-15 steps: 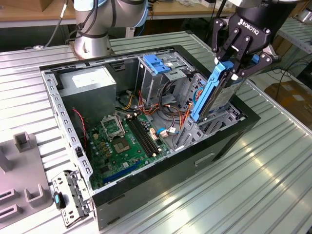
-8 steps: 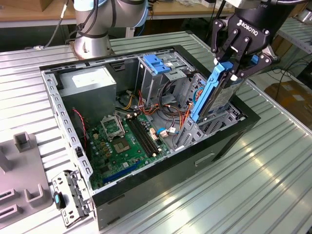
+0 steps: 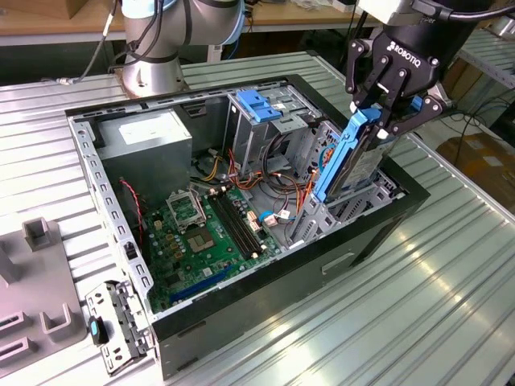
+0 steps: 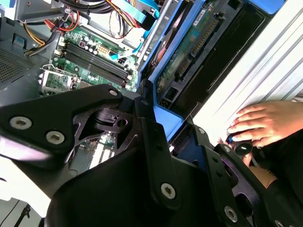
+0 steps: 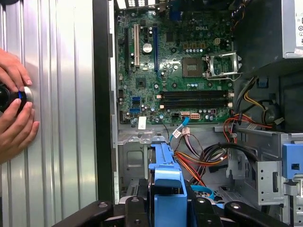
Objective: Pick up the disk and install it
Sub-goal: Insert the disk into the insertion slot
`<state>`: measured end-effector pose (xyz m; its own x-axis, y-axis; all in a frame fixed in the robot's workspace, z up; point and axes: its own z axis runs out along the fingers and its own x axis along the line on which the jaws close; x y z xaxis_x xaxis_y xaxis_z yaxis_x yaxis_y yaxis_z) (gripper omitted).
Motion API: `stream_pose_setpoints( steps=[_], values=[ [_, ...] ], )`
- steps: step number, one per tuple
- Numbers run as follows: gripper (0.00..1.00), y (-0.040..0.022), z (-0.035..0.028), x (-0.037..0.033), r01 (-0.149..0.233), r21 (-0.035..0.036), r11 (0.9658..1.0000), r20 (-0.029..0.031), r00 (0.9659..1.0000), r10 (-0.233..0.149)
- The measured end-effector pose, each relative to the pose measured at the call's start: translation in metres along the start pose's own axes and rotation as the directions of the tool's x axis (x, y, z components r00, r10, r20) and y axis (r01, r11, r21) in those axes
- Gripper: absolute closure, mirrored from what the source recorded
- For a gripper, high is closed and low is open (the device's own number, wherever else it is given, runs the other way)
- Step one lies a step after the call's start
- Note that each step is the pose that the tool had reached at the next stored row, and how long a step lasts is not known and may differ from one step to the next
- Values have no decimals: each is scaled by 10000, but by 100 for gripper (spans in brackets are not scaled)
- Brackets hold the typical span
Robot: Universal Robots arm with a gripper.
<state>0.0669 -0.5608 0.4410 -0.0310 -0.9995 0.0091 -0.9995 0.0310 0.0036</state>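
The disk (image 3: 354,161) is a flat drive in blue plastic side rails. It hangs steeply tilted over the open computer case (image 3: 121,209), at the exterior view's right. My gripper (image 3: 385,121) is shut on its upper end, one black finger on each side. The disk's lower end reaches the metal drive bay (image 3: 366,197) at the case's corner. In the second wrist view the disk (image 4: 189,47) shows its green circuit board between the fingers (image 4: 151,142). The first wrist view has its blue rail (image 5: 165,175) running out from my gripper (image 5: 165,205).
Inside the case lie the green motherboard (image 3: 201,233), a grey power supply box (image 3: 149,141), a metal cage with a blue top (image 3: 261,104) and loose cables (image 3: 278,185). A person's hands (image 5: 14,109) rest on a black knob on the ribbed table beside the case. A loose bracket (image 3: 113,322) lies nearby.
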Motion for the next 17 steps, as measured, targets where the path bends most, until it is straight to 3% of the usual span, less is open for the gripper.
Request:
stream_pose_setpoints(
  steps=[17],
  values=[
    [63, 0, 60, -1, 0, 0, 10000, 1, 10000, 0]
  ],
)
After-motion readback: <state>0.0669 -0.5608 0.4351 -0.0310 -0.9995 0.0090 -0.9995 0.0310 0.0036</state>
